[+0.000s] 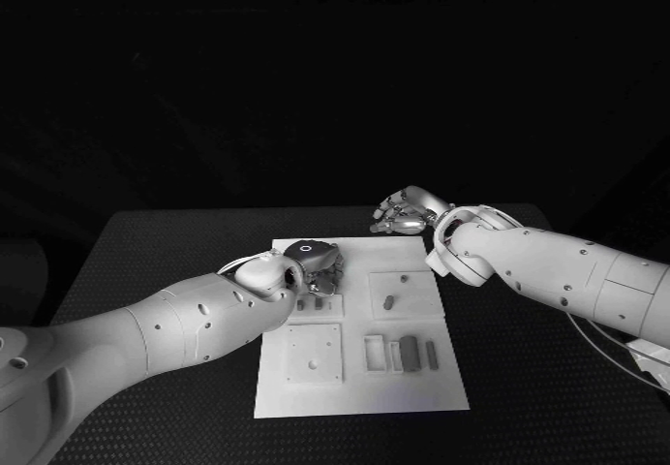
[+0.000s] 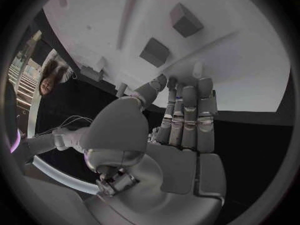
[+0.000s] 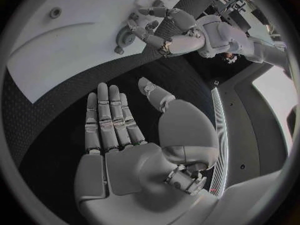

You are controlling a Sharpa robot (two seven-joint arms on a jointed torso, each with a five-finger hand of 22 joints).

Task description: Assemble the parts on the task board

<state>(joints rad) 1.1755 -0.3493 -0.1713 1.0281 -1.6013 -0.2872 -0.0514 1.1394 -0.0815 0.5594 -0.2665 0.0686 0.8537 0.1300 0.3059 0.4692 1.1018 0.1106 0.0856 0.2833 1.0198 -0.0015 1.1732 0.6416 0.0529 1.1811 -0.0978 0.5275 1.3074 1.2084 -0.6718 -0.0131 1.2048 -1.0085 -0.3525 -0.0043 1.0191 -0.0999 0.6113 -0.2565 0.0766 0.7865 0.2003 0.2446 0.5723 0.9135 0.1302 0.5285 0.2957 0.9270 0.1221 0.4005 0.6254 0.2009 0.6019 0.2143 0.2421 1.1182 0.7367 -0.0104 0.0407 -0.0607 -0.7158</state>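
Parts [image 1: 405, 353] lie grouped on the task board [image 1: 419, 395] toward five o'clock, untouched. Left hand [image 1: 313, 263] sits low, partly open, at eleven o'clock, grasping nothing; right hand [image 1: 410, 211] waits released off the board's one o'clock corner, probably clearing room.

Desk [image 1: 167, 291]: black, with a fine woven-looking texture on its top; far edge and both far corners visible in the head view. Surroundings beyond the desk's far edge are dark, with no wall or floor detail resolvable there. Light falls on the desk's middle; its outer parts are dimmer.

Left wrist view: at the circle's rim, pale slatted or shelf-like structure [image 2: 19, 80], details too small to tell.

Right wrist view: a pale, smooth flat surface [image 3: 275, 92] at the rim beyond the desk's edge, and dark equipment [image 3: 234, 0] farther off, not identifiable.
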